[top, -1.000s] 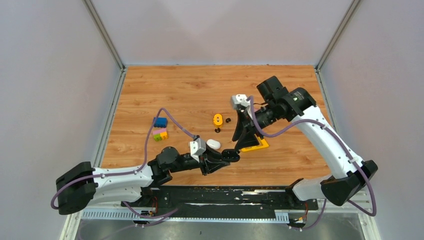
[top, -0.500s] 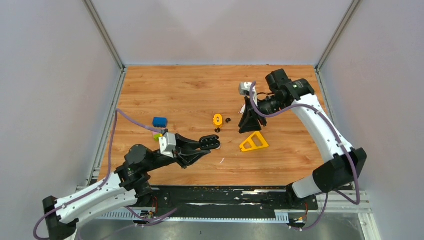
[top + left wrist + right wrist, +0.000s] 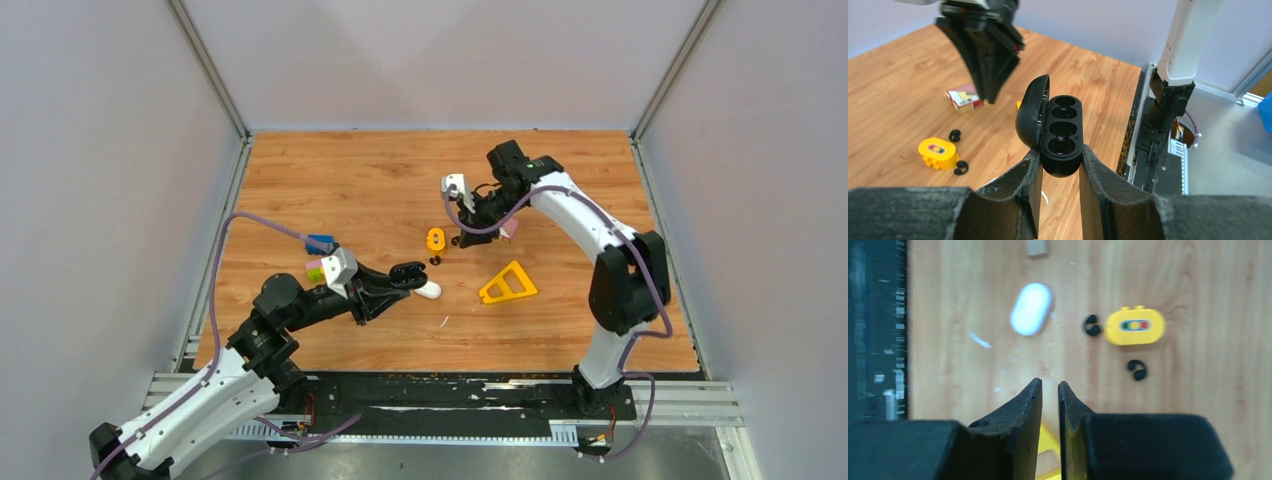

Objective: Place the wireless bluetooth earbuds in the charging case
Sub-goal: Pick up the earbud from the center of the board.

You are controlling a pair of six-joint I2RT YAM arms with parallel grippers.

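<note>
Low on the left of the overhead view, the left gripper point(image 3: 408, 274) is clamped on the black charging case point(image 3: 413, 268), just above a white oval shell point(image 3: 428, 290) lying on the wooden table point(image 3: 330, 180). Near the middle sits a yellow oval block point(image 3: 436, 239), with a black earbud point(image 3: 435, 261) just below it and the other earbud point(image 3: 457, 241) just to its right. The right gripper point(image 3: 468, 228) hangs beside that second bud, and a yellow triangle point(image 3: 508, 284) lies lower right.

Centre frame in the left wrist view, both fingers point(image 3: 1023, 182) squeeze the lower end of the case point(image 3: 1063, 125). Its lid is swung open to the left and its round wells show. The yellow block point(image 3: 938, 152) and both buds point(image 3: 954, 135) point(image 3: 961, 167) lie at the left, apart from the case. The right gripper point(image 3: 989, 92) hangs at upper left.

Bottom centre of the right wrist view, the right gripper point(image 3: 1049, 390) has its jaws drawn close with a slim gap, nothing between them. The white shell point(image 3: 1031, 308) lies upper left, and the yellow block point(image 3: 1135, 325) is to the right. One bud point(image 3: 1092, 325) touches that block's left end, and one point(image 3: 1137, 369) lies below it.
</note>
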